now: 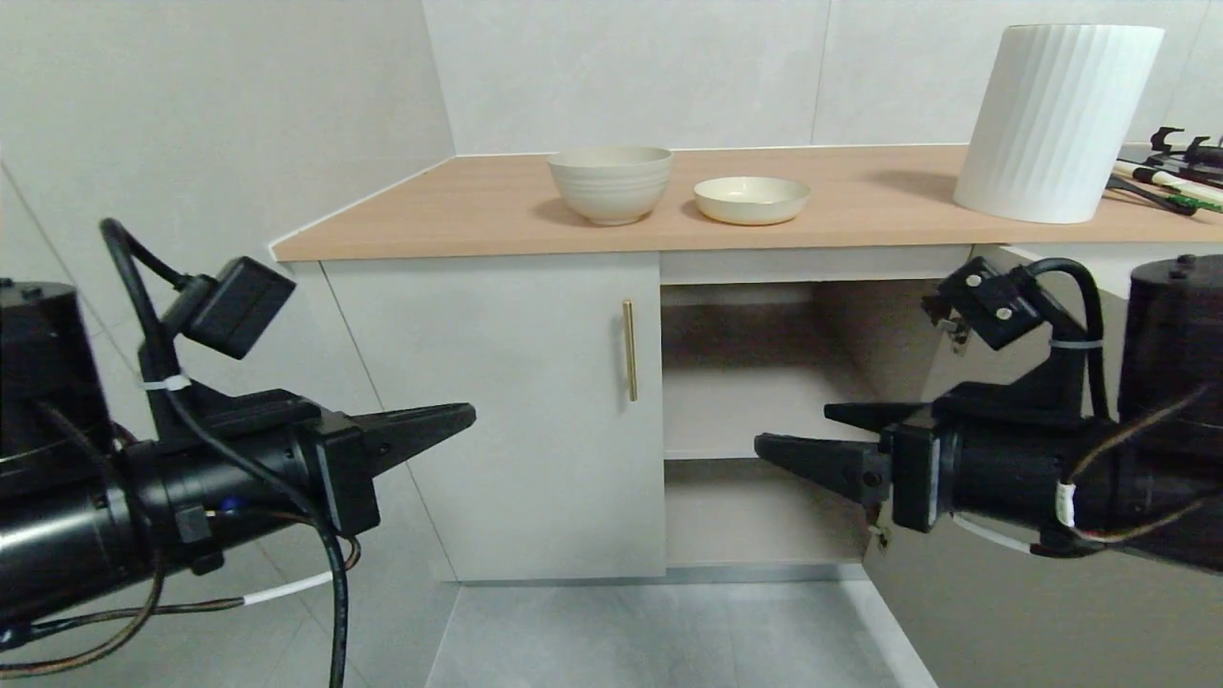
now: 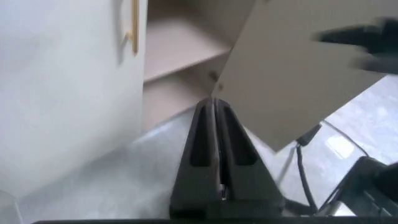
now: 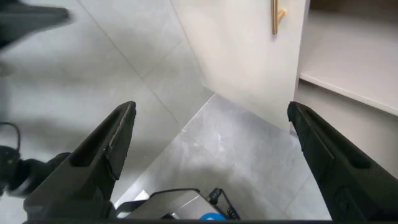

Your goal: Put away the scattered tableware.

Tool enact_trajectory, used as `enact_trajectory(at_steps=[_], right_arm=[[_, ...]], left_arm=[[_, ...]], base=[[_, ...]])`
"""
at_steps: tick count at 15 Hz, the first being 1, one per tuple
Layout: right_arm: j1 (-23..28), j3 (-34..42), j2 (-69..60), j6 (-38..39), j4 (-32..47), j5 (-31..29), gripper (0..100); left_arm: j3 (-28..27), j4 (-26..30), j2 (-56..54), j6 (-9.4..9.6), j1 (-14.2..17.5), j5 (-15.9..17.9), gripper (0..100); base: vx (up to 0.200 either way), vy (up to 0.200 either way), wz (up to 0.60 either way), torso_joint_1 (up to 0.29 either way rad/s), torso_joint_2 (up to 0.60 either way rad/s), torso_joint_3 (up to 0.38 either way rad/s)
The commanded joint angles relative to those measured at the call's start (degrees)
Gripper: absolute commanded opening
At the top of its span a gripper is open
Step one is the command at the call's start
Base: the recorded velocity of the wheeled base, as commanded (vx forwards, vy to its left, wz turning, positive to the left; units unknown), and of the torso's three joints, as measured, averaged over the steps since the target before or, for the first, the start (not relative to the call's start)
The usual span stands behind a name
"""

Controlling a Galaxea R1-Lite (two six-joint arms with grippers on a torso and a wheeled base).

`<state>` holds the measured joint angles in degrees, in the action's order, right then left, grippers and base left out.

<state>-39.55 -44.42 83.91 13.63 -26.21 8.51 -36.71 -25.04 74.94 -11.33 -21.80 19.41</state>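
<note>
A deep cream bowl (image 1: 610, 183) and a shallow cream dish (image 1: 752, 199) stand side by side on the wooden counter (image 1: 459, 215). Below them, the cabinet has its left door (image 1: 516, 411) closed and its right side open, showing a bare shelf (image 1: 755, 411). My left gripper (image 1: 459, 418) hangs shut in front of the closed door, well below the counter, with its tip (image 2: 213, 109) empty. My right gripper (image 1: 798, 430) stands open before the open compartment, holding nothing; its fingers (image 3: 121, 124) are spread wide.
A tall white ribbed container (image 1: 1056, 119) stands on the counter's right, with several utensils (image 1: 1166, 182) to the right of it. The closed door has a gold handle (image 1: 630, 350). The opened right door (image 1: 1003, 612) juts out beside my right arm. Grey tiled floor (image 1: 650, 631) lies below.
</note>
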Motion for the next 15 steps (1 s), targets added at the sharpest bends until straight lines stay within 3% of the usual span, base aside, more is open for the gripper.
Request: enact_trajectory(at_steps=[1, 15], right_arm=[[1.14, -2.51, 4.6, -0.27, 0.11, 0.46, 100], [2.54, -2.86, 5.56, -0.09, 0.02, 0.63, 100]], left_arm=[[-0.3, -0.19, -2.6, -0.1, 0.7, 0.02, 100], [-1.61, -0.8, -0.93, -0.45, 1.49, -0.07, 100]], base=[[0.0, 0.0, 0.0, 0.0, 0.0, 0.0], [0.0, 0.0, 0.0, 0.0, 0.0, 0.0]])
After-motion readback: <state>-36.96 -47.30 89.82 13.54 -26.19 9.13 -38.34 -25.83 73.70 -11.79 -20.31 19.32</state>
